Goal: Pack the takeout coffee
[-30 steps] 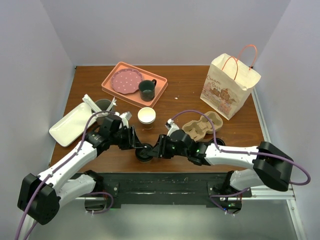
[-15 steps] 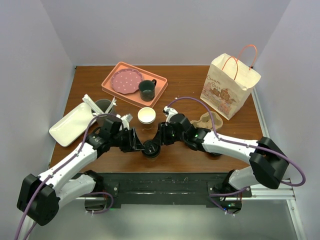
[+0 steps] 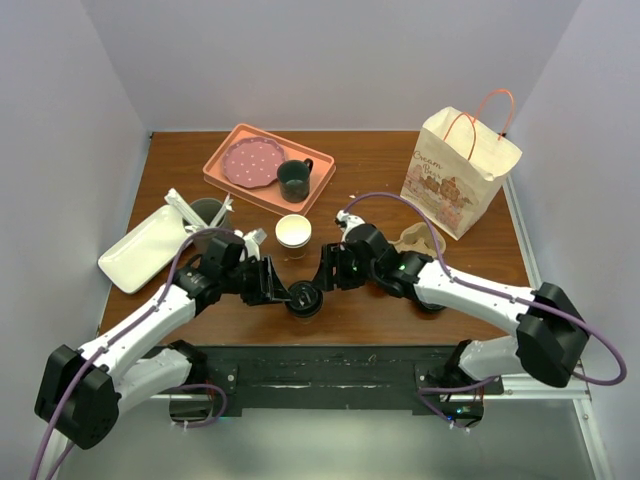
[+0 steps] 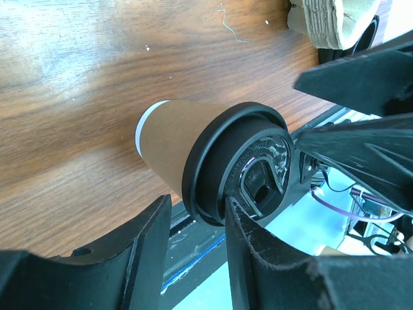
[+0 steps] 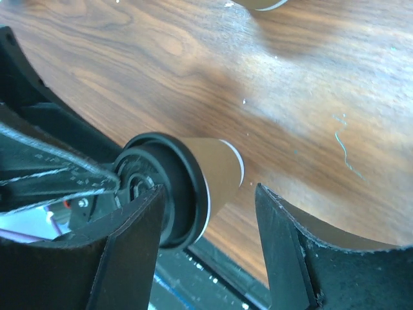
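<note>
The coffee stands upright at the table's near edge. The left gripper clamps its lid end, probably to steady it. The right gripper straddles the body, jaws parted, gripping nothing. Beyond: carrier, bag, likely destinations.

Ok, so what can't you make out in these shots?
Whether the left gripper clamps the takeout coffee: left wrist view, its fingers cover the lid at its near rim.
Most of the cardboard cup carrier: top view, the right arm lies across it.
The paper bag inside: top view, its own walls hide it.
The lid's embossed lettering: left wrist view, too small.
</note>
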Available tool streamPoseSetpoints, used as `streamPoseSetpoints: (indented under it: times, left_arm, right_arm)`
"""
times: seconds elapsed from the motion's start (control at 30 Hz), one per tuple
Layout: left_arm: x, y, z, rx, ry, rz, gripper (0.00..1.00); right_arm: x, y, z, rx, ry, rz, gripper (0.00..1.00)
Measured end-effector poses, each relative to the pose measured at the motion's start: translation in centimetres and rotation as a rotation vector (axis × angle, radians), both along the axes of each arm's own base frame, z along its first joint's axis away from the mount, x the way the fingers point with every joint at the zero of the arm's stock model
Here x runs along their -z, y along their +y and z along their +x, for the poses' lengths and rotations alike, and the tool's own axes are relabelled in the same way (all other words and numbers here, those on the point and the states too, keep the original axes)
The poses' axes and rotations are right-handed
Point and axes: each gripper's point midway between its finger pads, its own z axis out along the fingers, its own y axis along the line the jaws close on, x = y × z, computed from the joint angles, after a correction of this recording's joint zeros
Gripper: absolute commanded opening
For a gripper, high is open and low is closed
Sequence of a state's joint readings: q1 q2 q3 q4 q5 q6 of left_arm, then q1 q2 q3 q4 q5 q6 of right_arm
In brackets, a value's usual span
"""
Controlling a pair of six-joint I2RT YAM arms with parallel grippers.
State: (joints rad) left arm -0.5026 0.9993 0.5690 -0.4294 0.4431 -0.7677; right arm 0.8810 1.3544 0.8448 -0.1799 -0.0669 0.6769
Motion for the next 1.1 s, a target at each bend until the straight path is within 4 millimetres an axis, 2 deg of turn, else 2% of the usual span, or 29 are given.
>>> streamPoseSetpoints:
  times: [0.27,0.47,0.7,1.1]
  left_arm:
    - [0.1,-0.1,0.0,0.006,0.007,-0.005,0.43]
    - [0.1,-0.3,-0.1,0.012,0.013,-0.009,0.43]
    - [0.3,-0.3,-0.1,0.015,0.020,-0.009,0.43]
    - [0.6,-0.5,0.1,0.021,0.032,-0.010,0.43]
  right_arm:
    - [-0.9,-0.5,-1.1,0.042,0.066,0.047,0.59]
    - [1.0,-0.5,-2.9,0.027,0.151,0.078,0.56]
    - [1.0,0.3,-3.2,0.017,0.167,0.146,0.40]
    - [2.0,0.3,-3.5,0.058,0.147,0.294,0.36]
